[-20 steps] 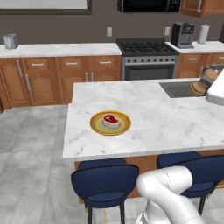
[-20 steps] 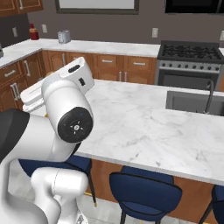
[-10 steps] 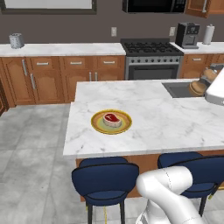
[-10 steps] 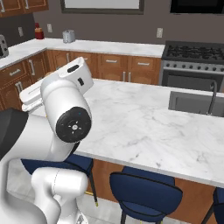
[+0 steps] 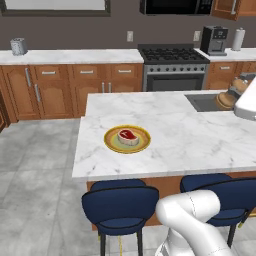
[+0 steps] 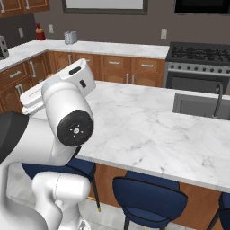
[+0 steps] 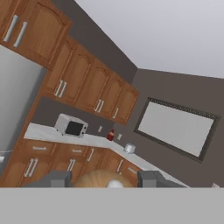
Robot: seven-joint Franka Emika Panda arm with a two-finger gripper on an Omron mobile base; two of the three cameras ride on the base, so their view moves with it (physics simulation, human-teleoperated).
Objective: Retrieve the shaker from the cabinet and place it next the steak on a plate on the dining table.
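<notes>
Claw [image 7: 107, 181] tips sit wide apart with a round brown top and a pale knob between them. I think that is the shaker [image 7: 98, 178], held tight, though just its top peeks up, so I am not fully sure. The shaker looks like small hard wood: light, stiff and not easy to break. It is smooth and round, so it could slip or roll. The best place to hold it is around the fat middle, and that seems to be where the fingers [image 7: 57, 179] press. On the left part of the dining table [image 5: 190, 145] lies the plate [image 5: 111, 142], and the steak [image 5: 128, 135] rests in the middle of it. Right of the plate the white marble is bare, and that looks like a good spot to set the shaker down, just beside the plate. Far to the right of the plate, a white piece of the arm [image 5: 247, 102] hangs over the table edge. The arm is folded up high, with its big round joint over the near side of the table. The hand is tipped up, because its camera looks at the wall cupboards and the ceiling and not down at the plate. It will have to turn down and swing over toward the plate.
</notes>
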